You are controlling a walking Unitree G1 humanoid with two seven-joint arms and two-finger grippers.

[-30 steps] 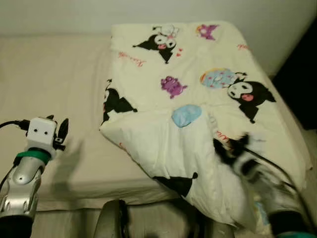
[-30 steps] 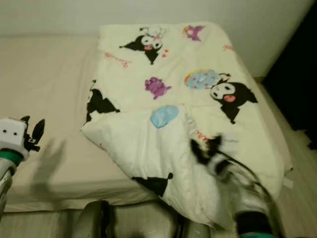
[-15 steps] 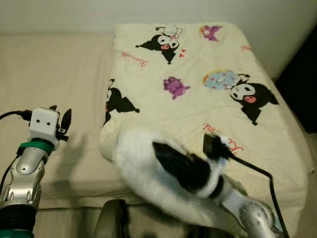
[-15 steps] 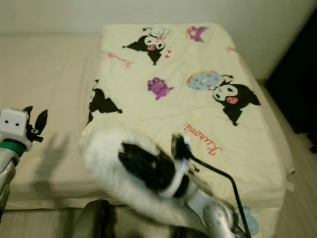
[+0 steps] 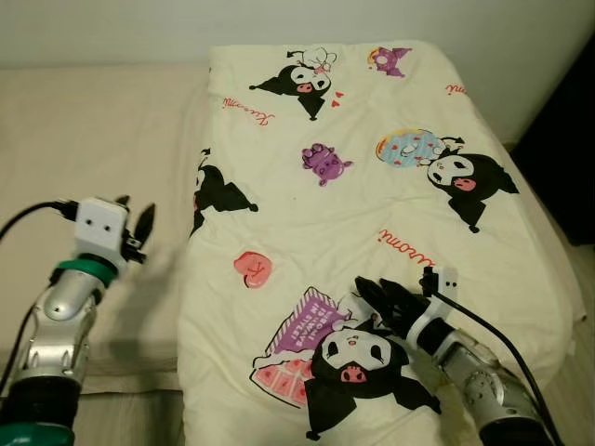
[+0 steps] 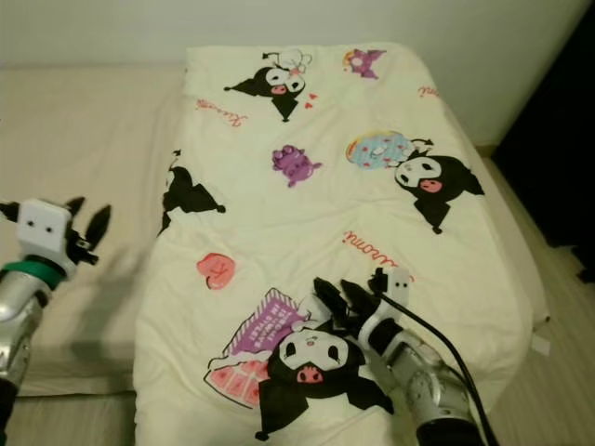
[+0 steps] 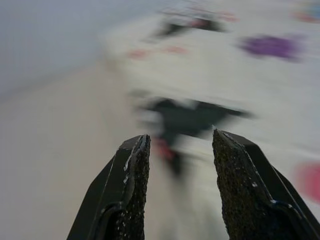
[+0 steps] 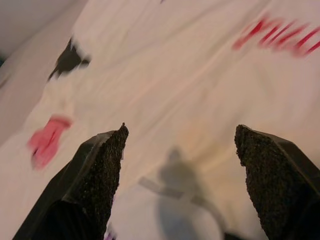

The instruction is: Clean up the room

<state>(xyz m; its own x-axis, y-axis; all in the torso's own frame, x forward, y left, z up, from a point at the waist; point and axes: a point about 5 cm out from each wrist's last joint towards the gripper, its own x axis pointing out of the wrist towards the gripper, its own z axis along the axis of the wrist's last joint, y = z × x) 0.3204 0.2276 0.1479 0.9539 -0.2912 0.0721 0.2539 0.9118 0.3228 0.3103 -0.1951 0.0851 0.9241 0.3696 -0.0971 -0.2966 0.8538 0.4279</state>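
Note:
A cream blanket (image 5: 372, 204) printed with black cartoon figures lies spread flat over the right half of the bed, reaching the near edge. My right gripper (image 5: 381, 299) rests low over its near part, beside a black figure print (image 5: 358, 358). In the right wrist view that gripper (image 8: 181, 129) is open wide, with only blanket cloth between the fingers. My left gripper (image 5: 135, 216) is raised over the bare beige sheet (image 5: 93, 130), just left of the blanket's edge. It is open and holds nothing, as the left wrist view (image 7: 181, 136) shows.
A pale wall (image 5: 112, 28) runs behind the bed. To the right of the bed lie a dark gap (image 5: 567, 158) and a strip of floor (image 6: 558, 307). The bed's near edge (image 5: 121, 381) is close below me.
The folded-over near part of the blanket has been flung out flat toward the bed's near edge. My right gripper has let go of it and now stands open. The left arm has moved a little sideways.

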